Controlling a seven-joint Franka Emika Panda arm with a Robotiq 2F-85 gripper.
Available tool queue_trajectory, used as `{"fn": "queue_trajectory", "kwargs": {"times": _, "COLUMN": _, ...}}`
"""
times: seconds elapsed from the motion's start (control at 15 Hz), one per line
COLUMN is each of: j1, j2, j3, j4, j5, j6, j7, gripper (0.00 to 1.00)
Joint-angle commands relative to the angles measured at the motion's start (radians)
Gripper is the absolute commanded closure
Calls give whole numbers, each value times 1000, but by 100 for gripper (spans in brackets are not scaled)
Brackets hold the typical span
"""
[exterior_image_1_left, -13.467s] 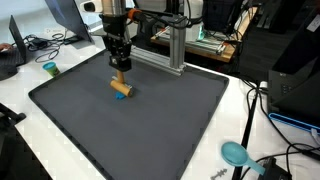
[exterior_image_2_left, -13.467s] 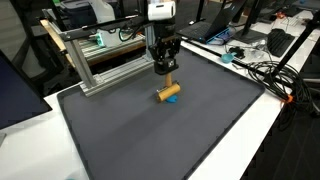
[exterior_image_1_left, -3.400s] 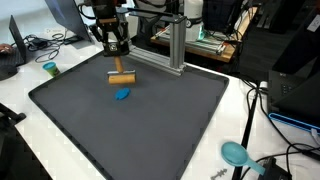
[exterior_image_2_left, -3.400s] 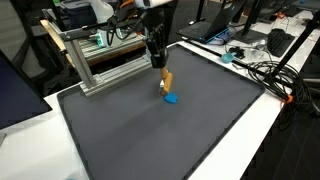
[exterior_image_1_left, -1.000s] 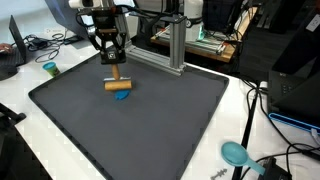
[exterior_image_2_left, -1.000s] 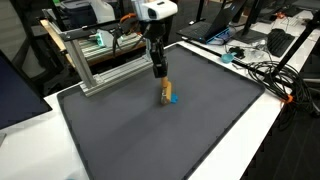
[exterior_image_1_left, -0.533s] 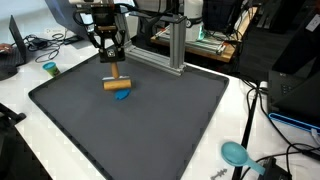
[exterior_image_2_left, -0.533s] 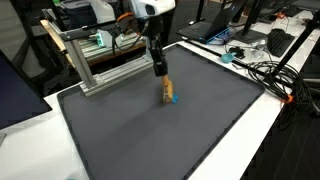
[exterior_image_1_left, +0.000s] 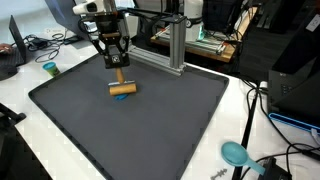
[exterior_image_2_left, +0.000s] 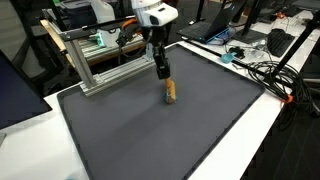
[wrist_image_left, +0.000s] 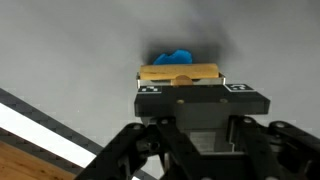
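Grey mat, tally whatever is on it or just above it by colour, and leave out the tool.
Tan: 1, the wooden cylinder with a handle
Blue: 1, the small blue piece right beside the cylinder
Total: 2

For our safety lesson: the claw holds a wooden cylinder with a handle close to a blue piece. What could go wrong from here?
The wooden cylinder hides most of the blue piece in the wrist view, so their gap is hard to judge. Moved lower, the claw might shove the blue piece across the mat.
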Motion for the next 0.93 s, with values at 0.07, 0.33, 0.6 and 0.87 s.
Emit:
{"fn": "queue_trajectory", "kwargs": {"times": 0.07, "j1": 3, "j2": 41, "j3": 8, "j4": 24, "j5": 3, "j6": -18, "j7": 9, "gripper": 78}}
{"fn": "queue_trajectory", "kwargs": {"times": 0.33, "j1": 5, "j2": 53, "j3": 20, "j4": 35, "j5": 12, "j6": -18, "j7": 13, "gripper": 78}}
{"fn": "queue_trajectory", "kwargs": {"times": 0.6, "j1": 3, "j2": 63, "j3": 26, "j4": 46, "j5": 18, "j6": -24, "j7": 21, "gripper": 78}}
{"fn": "queue_trajectory", "kwargs": {"times": 0.87, "j1": -1, "j2": 72, "j3": 34, "j4": 59, "j5": 32, "j6": -33, "j7": 33, "gripper": 78}}
